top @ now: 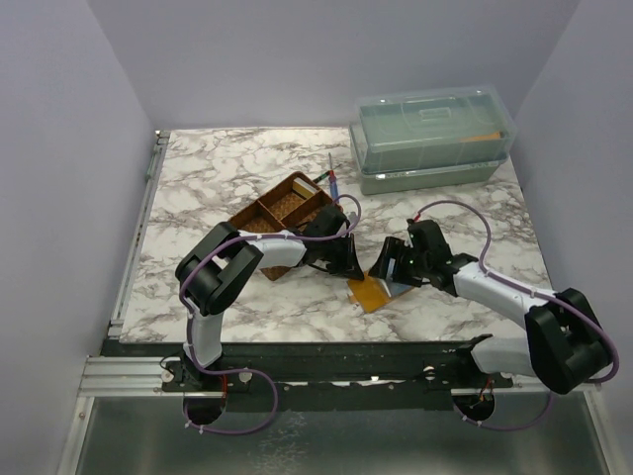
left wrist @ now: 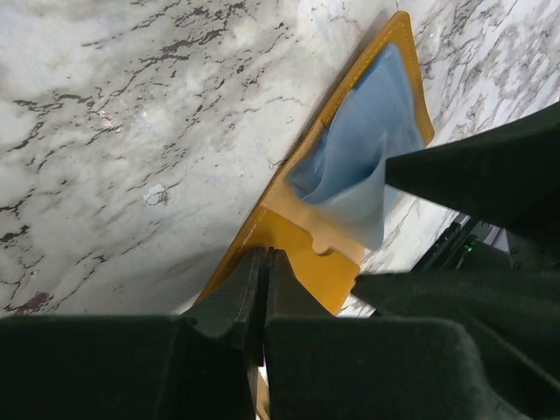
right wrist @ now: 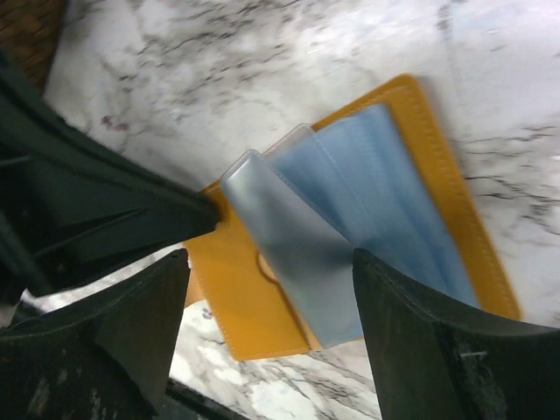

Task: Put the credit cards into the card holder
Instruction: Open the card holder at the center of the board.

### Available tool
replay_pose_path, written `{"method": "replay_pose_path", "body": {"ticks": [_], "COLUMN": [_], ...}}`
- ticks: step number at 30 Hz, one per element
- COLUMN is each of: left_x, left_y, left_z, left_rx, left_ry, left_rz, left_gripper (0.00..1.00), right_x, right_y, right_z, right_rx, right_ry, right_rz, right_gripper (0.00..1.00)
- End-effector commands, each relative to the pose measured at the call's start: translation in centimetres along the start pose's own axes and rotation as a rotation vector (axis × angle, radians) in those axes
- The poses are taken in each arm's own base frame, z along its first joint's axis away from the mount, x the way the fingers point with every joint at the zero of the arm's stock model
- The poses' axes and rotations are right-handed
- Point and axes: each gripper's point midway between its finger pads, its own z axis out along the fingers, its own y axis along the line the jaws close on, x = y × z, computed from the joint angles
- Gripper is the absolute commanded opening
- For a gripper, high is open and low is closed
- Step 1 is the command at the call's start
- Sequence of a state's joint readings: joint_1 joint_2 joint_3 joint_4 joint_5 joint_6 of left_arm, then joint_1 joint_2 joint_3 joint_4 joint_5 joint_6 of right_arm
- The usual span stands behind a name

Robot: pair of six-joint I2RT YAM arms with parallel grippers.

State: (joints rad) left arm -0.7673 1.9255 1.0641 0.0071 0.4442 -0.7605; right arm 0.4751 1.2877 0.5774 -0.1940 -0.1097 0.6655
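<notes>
**Holder** (top: pixel 371 292): mustard-orange, lying open and flat on the marble tabletop (top: pixel 227 168), near the front centre between the two arms. Its pale blue inner face is up.

**Sleeve** (right wrist: pixel 293 254): the holder's own, of flexible plastic, pale grey and translucent with rounded corners. It lies aslant over the blue inner face and overhangs the orange flap. One corner is lifted where a right fingertip (left wrist: pixel 411 171) meets it.

**Left jaws**: pressed together, pinching the holder's orange edge at the side facing the tray.

**Right jaws**: spread wide, one finger on each side of the sleeve, low over the holder. Neither one grips it.

**Tray** (top: pixel 282 210): brown, with compartments, just behind the left wrist.

**Box** (top: pixel 430 139): clear green with a lid, at the far right corner, well apart from the holder.
</notes>
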Motion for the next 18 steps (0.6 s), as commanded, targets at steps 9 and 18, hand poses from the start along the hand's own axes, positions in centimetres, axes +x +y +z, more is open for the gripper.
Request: {"method": "replay_pose_path", "body": {"ticks": [9,18], "left_x": [0.9,0.2], "left_y": [2.1,1.2], "left_z": [-0.1,-0.7], "left_rx": [-0.101,-0.090], "left_ry": [0.004,-0.023], "left_rz": [0.003,0.006], "left_gripper": [0.00,0.00], "right_x": [3.7,4.5], "right_y": [5.9,7.8], "right_z": [-2.4,-3.7], "right_rx": [-0.421,-0.558], "right_ry": [0.124,0.158], "right_rz": [0.066,0.103], "right_gripper": [0.76,0.69]}}
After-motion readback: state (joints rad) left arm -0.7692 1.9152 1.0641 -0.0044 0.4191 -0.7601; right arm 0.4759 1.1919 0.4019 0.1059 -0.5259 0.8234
